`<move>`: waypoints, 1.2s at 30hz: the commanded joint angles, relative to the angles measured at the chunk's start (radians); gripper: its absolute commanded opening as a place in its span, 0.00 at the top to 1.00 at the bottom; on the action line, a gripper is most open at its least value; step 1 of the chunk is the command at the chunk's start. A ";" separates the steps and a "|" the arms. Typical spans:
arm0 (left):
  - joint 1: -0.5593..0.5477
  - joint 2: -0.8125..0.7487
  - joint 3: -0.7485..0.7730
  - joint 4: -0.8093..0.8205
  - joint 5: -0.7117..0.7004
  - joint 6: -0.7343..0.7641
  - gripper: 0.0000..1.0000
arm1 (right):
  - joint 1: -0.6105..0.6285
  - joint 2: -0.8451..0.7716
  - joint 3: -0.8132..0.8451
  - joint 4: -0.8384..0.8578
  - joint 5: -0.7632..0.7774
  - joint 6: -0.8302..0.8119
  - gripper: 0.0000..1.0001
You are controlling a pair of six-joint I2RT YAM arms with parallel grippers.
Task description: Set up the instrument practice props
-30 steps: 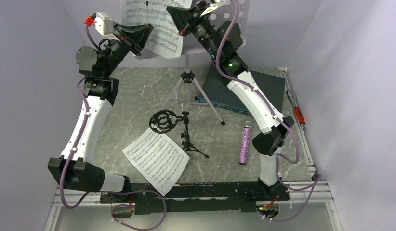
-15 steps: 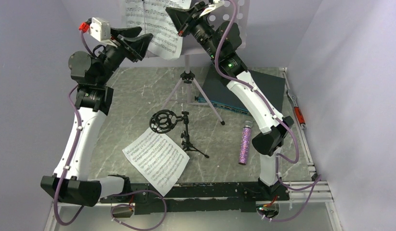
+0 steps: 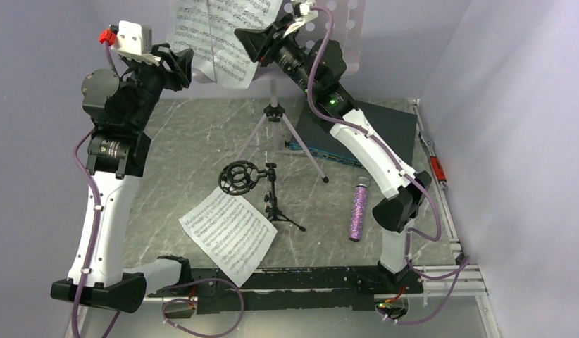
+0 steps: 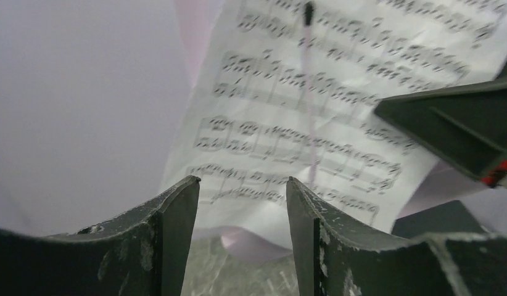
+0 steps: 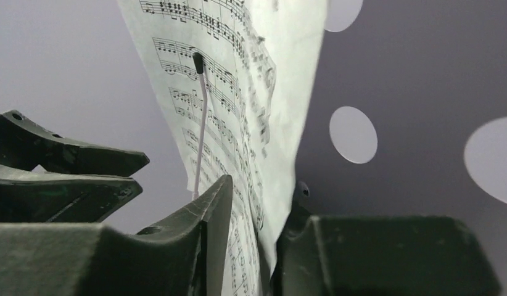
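A white sheet-music page (image 3: 216, 32) rests on the pale lilac perforated music stand (image 3: 346, 32), with the stand's thin wire arm (image 4: 308, 92) lying across it. My left gripper (image 3: 190, 62) is open just left of the page, and nothing is between its fingertips (image 4: 242, 180). My right gripper (image 3: 250, 41) is at the page's right edge. Its jaws (image 5: 263, 185) are slightly parted, and the loose page edge (image 5: 257, 135) hangs between them. A second page (image 3: 230, 236), the small black tripod with ring mount (image 3: 269, 190) and the glittery purple microphone (image 3: 358, 211) lie on the table.
The stand's tripod legs (image 3: 275, 120) spread over the back middle of the table. A flat dark grey-teal box (image 3: 396, 127) lies behind the right arm. Purple walls close in on both sides. The black base rail (image 3: 287, 278) runs along the near edge.
My left gripper has opened, let go of the stand's thin wire arm and drawn back to the left. My right gripper's jaws have parted slightly around the page's edge.
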 commanded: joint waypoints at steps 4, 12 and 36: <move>-0.003 0.026 0.070 -0.201 -0.173 0.030 0.37 | -0.003 -0.134 -0.090 0.009 0.040 -0.012 0.55; 0.049 0.084 0.141 -0.256 -0.084 -0.018 0.35 | -0.003 -0.201 -0.223 0.038 0.029 0.026 0.60; 0.410 0.189 0.146 0.104 0.787 -0.348 0.42 | -0.005 -0.157 -0.095 -0.018 0.040 -0.036 1.00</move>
